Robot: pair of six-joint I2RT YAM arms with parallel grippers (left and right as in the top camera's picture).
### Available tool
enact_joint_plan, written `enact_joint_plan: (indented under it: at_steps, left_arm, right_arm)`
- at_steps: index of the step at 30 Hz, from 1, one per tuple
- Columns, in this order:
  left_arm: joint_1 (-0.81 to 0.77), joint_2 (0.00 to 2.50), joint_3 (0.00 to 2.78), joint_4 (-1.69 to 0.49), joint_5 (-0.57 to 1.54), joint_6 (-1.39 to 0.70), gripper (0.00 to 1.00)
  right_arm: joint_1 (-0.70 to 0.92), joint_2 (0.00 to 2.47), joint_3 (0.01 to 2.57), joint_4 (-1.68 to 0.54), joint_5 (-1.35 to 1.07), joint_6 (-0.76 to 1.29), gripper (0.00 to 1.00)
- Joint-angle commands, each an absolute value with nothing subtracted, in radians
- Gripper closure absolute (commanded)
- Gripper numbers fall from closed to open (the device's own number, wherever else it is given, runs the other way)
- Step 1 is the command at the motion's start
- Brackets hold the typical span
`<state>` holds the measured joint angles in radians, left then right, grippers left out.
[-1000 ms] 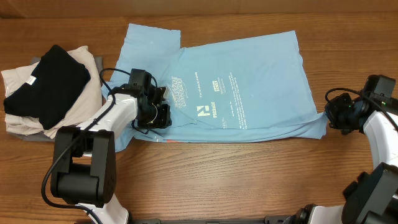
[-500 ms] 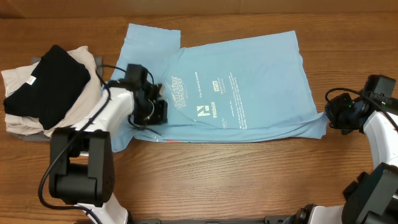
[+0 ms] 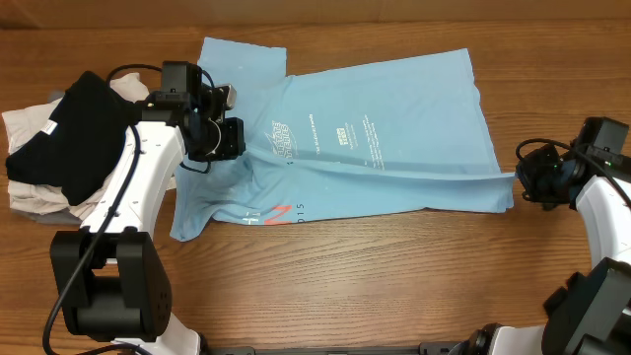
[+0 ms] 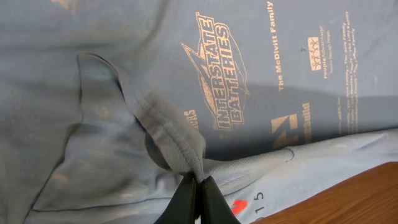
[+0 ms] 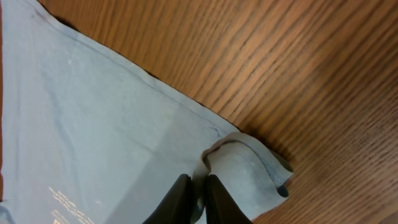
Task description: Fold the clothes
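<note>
The sky-blue T-shirt [image 3: 394, 128] of the clothes lies spread across the middle of the table, white lettering [image 4: 217, 74] up. A small red-orange mark [image 4: 238, 206] shows near its front hem. My left gripper [image 3: 229, 146] hovers over the shirt's left part, shut on a raised hemmed fold [image 4: 177, 146]; its dark fingers [image 4: 184, 202] meet with cloth between them. My right gripper [image 3: 520, 182] is at the shirt's right front corner [image 5: 249, 174], shut on a pinched ridge of fabric. A band of shirt is pulled taut between the two grips.
A stack of other garments sits at the far left: a black one [image 3: 74, 128] on top of a beige one [image 3: 30, 192], with grey beneath. Bare wooden table [image 3: 394, 286] runs along the front and around the right arm [image 3: 601, 207].
My left gripper has shut on the shirt and moved back and left, drawing the cloth with it. The shirt's front layer has opened toward the front edge, baring the red-orange mark. The right arm stayed put.
</note>
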<state>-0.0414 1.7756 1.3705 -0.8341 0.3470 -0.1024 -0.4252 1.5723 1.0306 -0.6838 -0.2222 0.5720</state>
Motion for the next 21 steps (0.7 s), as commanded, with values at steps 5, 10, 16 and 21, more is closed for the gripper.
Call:
enact_joint_plan:
  at_steps: [5, 10, 16, 21]
  left_arm:
    - [-0.046, 1.76, 1.383, -0.841, 0.321, -0.112, 0.96]
    - [-0.046, 1.76, 1.383, -0.842, 0.321, -0.112, 0.95]
    - [-0.046, 1.76, 1.383, -0.859, 0.305, -0.108, 0.86]
    - [-0.046, 1.76, 1.383, -0.867, 0.304, -0.097, 0.48]
  right_arm:
    - [-0.379, 1.572, 1.046, -0.629, -0.225, 0.573, 0.84]
    - [-0.364, 1.573, 1.046, -0.587, -0.225, 0.574, 0.83]
    - [-0.371, 1.573, 1.046, -0.54, -0.21, 0.569, 0.53]
    - [-0.388, 1.573, 1.046, -0.606, -0.21, 0.545, 0.51]
